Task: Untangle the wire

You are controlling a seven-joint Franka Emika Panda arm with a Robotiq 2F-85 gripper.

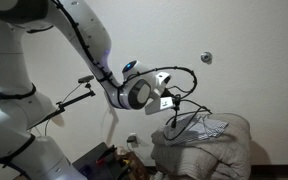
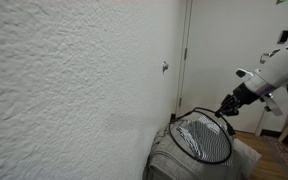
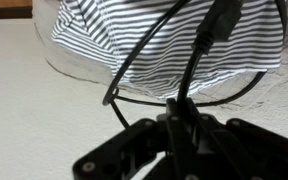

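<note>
Wire (image 3: 139, 62) lay in loose black loops over the striped cloth (image 3: 114, 30) on the gray cushion (image 1: 219, 150), up where the arm (image 1: 84, 40) could reach it. The claw (image 3: 176, 115) was pinched tight on one strand, probably so it could pull a loop free.

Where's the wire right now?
Wrist view: the wire loops across the striped cloth, its strands running down into the shut gripper at bottom centre.
</note>
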